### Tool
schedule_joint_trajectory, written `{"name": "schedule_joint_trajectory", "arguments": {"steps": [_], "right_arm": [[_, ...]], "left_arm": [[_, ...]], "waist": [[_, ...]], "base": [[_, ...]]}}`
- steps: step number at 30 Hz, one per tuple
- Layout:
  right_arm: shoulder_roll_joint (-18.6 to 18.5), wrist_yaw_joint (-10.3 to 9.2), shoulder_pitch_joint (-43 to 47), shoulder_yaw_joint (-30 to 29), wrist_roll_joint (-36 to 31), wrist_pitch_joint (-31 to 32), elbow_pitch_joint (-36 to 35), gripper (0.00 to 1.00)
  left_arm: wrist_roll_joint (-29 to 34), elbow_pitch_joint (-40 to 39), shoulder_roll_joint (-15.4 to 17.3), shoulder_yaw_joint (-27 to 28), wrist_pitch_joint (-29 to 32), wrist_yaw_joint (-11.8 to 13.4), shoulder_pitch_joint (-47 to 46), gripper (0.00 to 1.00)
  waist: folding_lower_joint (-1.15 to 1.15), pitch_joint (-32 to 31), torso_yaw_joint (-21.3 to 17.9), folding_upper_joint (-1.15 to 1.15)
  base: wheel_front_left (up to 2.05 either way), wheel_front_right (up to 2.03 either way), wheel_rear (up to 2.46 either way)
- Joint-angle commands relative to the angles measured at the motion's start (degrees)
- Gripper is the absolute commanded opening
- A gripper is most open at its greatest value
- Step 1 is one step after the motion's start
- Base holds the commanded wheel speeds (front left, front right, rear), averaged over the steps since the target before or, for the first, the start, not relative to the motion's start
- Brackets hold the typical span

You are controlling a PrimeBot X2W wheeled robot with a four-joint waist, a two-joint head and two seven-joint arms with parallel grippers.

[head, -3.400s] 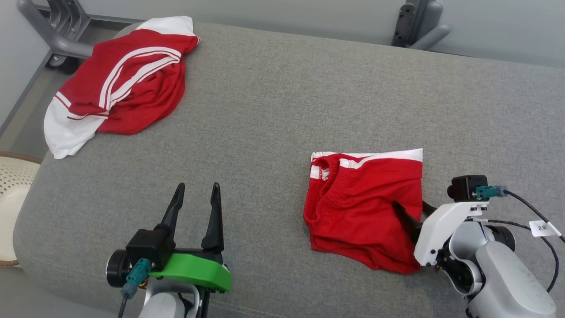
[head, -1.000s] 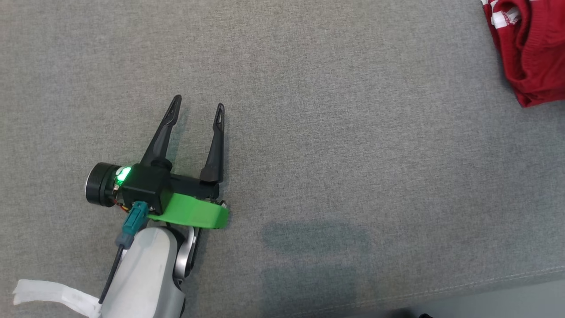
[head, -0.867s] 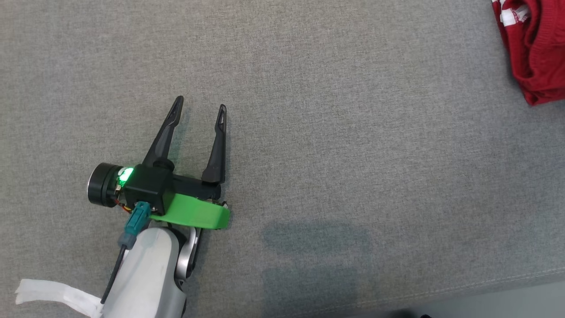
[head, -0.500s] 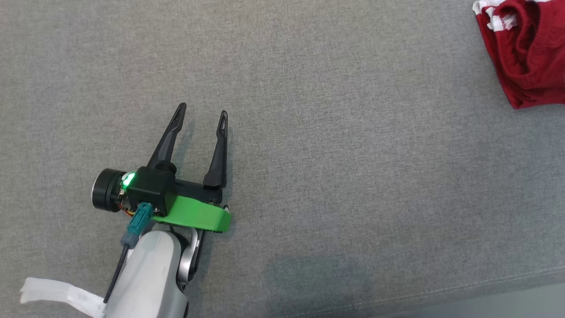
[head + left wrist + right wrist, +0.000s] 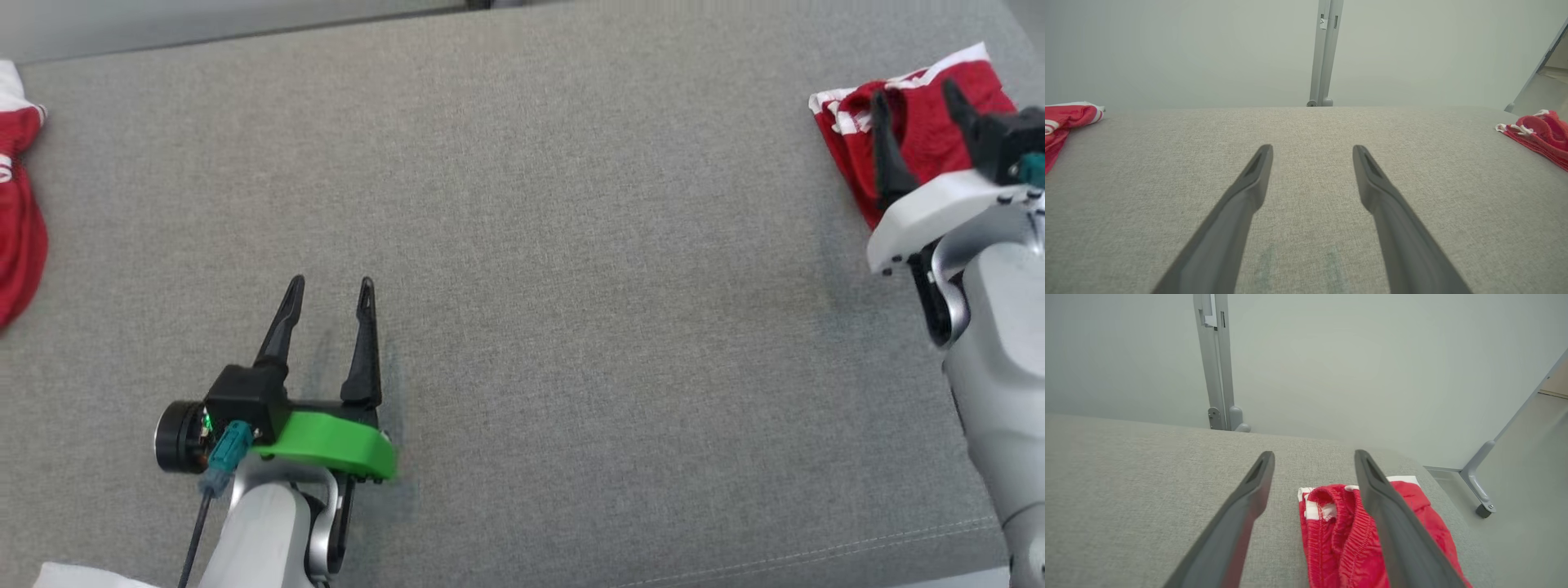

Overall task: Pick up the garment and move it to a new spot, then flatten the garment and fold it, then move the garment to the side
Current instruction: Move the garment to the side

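The garment [image 5: 918, 143] is a folded red piece with white trim, lying near the right end of the grey cushion [image 5: 571, 245]. My right gripper [image 5: 913, 91] hangs over it, open, with nothing between its fingers. In the right wrist view the garment [image 5: 1339, 539] lies flat beneath the spread right gripper [image 5: 1314, 454], whose right finger crosses it. My left gripper [image 5: 331, 283] is open over bare cushion at the lower left. In the left wrist view the left gripper [image 5: 1312, 149] has the garment [image 5: 1541, 132] far off to its right.
A second red and white garment [image 5: 16, 204] lies crumpled at the cushion's left end, also seen in the left wrist view [image 5: 1065, 122]. Behind the cushion are a pale wall and a grey metal post [image 5: 1216, 363]. A wheeled frame leg [image 5: 1478, 490] stands past the right end.
The head camera has swung, so the whole picture shifted. My right gripper, earlier open at the garment's edge, now stands open above it, and the garment lies free near the cushion's right end.
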Motion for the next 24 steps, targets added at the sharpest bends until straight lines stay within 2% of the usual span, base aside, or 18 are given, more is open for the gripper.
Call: {"name": "schedule_joint_trajectory", "arguments": {"steps": [1,4,14,19,24], "right_arm": [[0.6,-0.08,3.1,0.2,1.2,-0.2,-1.7,1.0],[1.7,-0.08,9.0,0.2,1.6,-0.2,-6.3,1.0],[10.4,-0.07,29.4,-5.8,-0.6,-0.2,-22.2,1.0],[13.0,-0.08,36.1,-6.5,-2.4,-0.2,-28.7,1.0],[13.9,-0.08,41.2,-5.0,-2.1,-0.2,-33.2,1.0]], "left_arm": [[-0.2,0.5,0.0,0.9,0.0,0.4,1.7,1.0],[-0.5,1.2,0.3,2.7,0.0,0.5,4.4,1.0],[-1.1,1.1,0.0,6.9,0.0,0.9,13.7,1.0],[-1.4,0.3,-0.4,7.6,0.0,1.0,16.7,1.0],[-1.5,-0.1,-0.7,7.2,0.0,1.0,18.7,1.0]], "waist": [[0.0,-6.5,0.8,0.0],[0.0,-9.6,1.1,0.0],[0.0,-16.2,2.8,0.0],[0.0,-17.0,3.3,0.0],[0.0,-17.3,3.7,0.0]], "base": [[0.0,0.0,0.0],[0.0,0.0,0.0],[0.0,0.0,0.0],[0.0,0.0,0.0],[0.0,0.0,0.0]]}}
